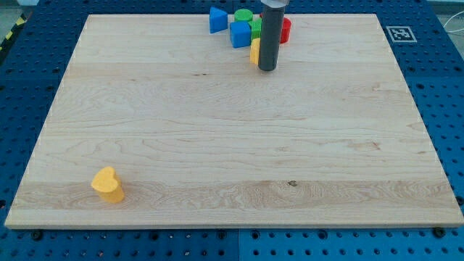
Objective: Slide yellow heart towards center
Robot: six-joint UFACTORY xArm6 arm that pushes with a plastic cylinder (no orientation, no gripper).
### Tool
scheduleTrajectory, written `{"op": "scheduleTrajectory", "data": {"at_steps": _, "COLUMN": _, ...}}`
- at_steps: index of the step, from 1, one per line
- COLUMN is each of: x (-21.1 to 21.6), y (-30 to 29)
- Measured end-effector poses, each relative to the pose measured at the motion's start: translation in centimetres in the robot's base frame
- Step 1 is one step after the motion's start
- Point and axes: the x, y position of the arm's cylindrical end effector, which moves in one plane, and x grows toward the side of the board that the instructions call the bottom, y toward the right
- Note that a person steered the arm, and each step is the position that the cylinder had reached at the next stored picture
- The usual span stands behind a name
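Down in the corner at the view's bottom left sits the yellow heart (pixel 108 184). It is all alone on the wooden table (pixel 232 145), close to the bottom edge and well apart from everything else. It is also far from the middle of the table.

Up at the view's top, a little right of the middle, my tip (pixel 267 69) rests on the wood. The rod is dark and stands straight up. This arm has no end effector that can open or close, so it holds nothing; it is only a rod that pushes.

Around the rod is a small bunch of blocks, all near the top edge. A blue block (pixel 217 19) with a pointed shape is the one most to the left. Next to it is a blue cube (pixel 240 34). Behind that cube is a green round block (pixel 243 15), and just right of the cube a second green block (pixel 255 28) peeks out beside the rod; its shape is hard to tell. A red block (pixel 286 30) shows on the rod's right side, partly hidden. A small yellow block (pixel 255 51) sits just left of my tip, touching or almost touching the rod.

My tip is very far from the yellow heart, across most of the table.

Past the wood is a blue board with rows of holes (pixel 442 87), and a black and white square marker (pixel 399 33) sits by the top right corner.
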Motion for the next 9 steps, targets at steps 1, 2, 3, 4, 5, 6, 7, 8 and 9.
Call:
{"op": "scheduleTrajectory", "data": {"at_steps": 1, "x": -0.7, "y": -0.9}}
{"op": "scheduleTrajectory", "data": {"at_steps": 2, "x": 0.5, "y": -2.6}}
{"op": "scheduleTrajectory", "data": {"at_steps": 3, "x": 6.0, "y": -4.9}}
{"op": "scheduleTrajectory", "data": {"at_steps": 4, "x": 10.2, "y": -7.6}}
{"op": "scheduleTrajectory", "data": {"at_steps": 5, "x": 13.4, "y": -12.2}}
{"op": "scheduleTrajectory", "data": {"at_steps": 6, "x": 14.8, "y": -17.8}}
{"op": "scheduleTrajectory", "data": {"at_steps": 7, "x": 16.6, "y": -23.2}}
{"op": "scheduleTrajectory", "data": {"at_steps": 8, "x": 19.9, "y": -27.9}}
{"op": "scheduleTrajectory", "data": {"at_steps": 9, "x": 23.8, "y": -28.9}}
